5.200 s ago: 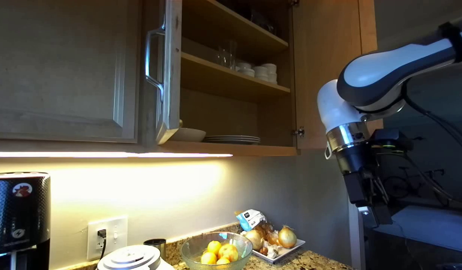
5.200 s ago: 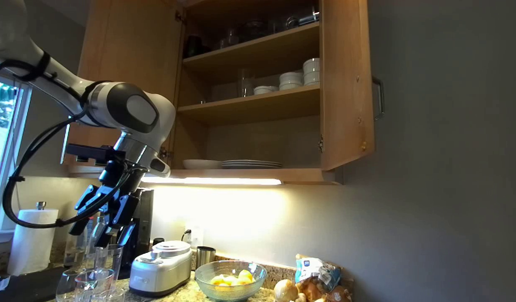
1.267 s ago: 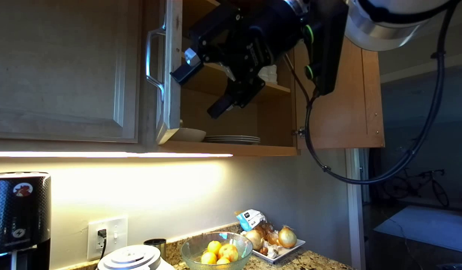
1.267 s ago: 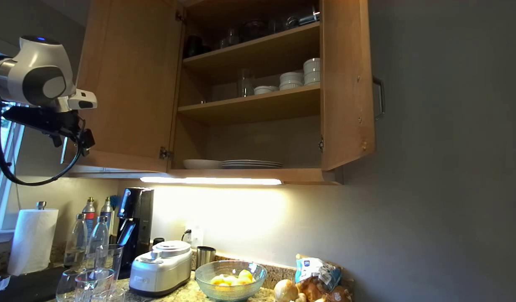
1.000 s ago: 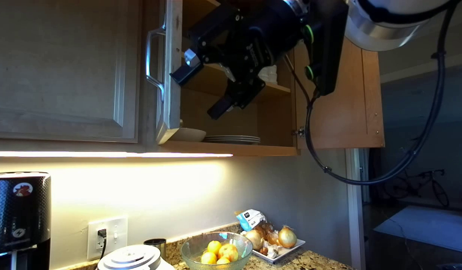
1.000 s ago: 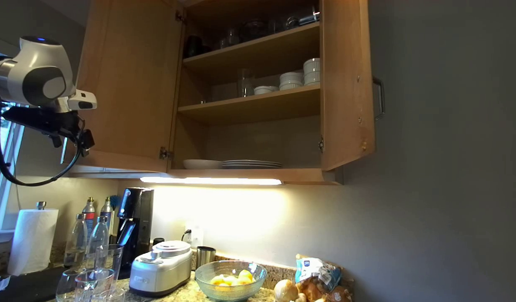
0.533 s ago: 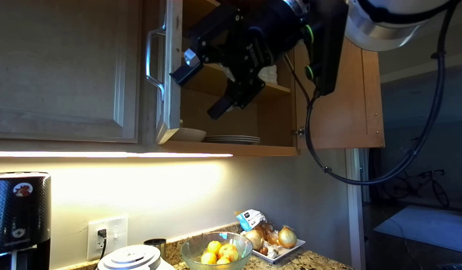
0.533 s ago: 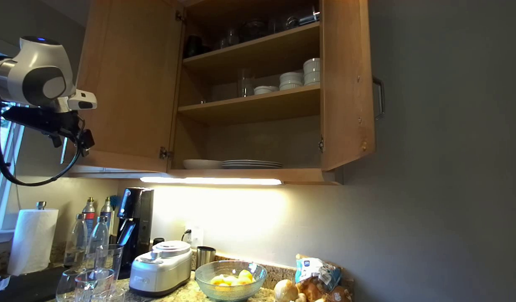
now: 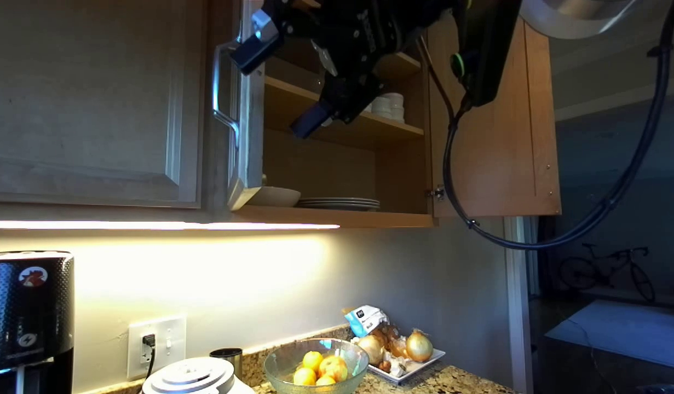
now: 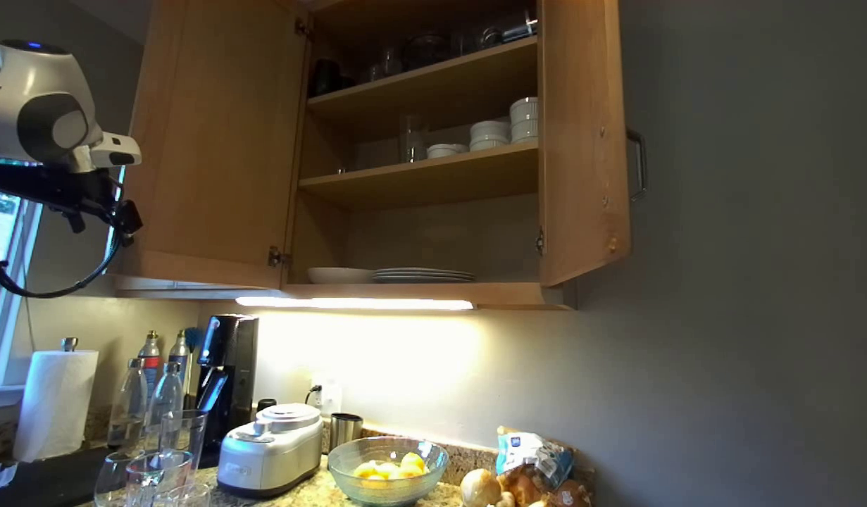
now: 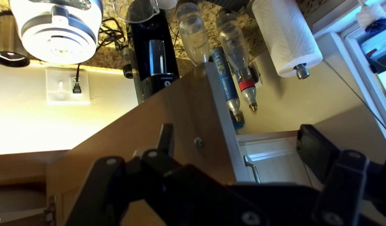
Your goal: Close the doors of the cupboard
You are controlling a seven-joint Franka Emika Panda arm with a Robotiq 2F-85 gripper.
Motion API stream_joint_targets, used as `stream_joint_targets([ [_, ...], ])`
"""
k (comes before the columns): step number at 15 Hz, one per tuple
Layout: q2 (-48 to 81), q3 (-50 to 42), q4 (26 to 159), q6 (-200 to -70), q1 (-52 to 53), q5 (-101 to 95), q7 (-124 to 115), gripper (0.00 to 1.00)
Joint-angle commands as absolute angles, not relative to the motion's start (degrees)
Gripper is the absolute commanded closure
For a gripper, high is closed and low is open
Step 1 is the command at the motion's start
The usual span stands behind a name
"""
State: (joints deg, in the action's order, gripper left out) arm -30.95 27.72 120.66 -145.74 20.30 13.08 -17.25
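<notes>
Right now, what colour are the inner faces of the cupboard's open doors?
Light brown; both doors show best in an exterior view.

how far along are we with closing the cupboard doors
Done: nothing shut; in both exterior views the left door and right door of the cupboard stand open. Underway: probably the left door; in the wrist view the hand is open, that door's edge showing between its jaws, contact unclear. To do: swinging both closed.

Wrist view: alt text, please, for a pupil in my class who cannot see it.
The robot's black gripper is open, with the edge of an open wooden cupboard door showing between its fingers; contact is unclear. The picture is upside down, so the counter, with a white appliance, clear bottles and a paper towel roll, runs along the top.
</notes>
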Motion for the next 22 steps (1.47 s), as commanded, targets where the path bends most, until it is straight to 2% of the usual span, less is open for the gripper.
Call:
stream_joint_targets([
  [1,-29.7,32.8,118.2,-147.4,14.0,4.5,-22.8,0.00],
  [11,-27.7,40.6,115.0,-146.4,2.5,-6.6,-32.2,0.00],
  [22,-39.8,32.2,119.8,-130.3,3.8,-3.6,-39.4,0.00],
])
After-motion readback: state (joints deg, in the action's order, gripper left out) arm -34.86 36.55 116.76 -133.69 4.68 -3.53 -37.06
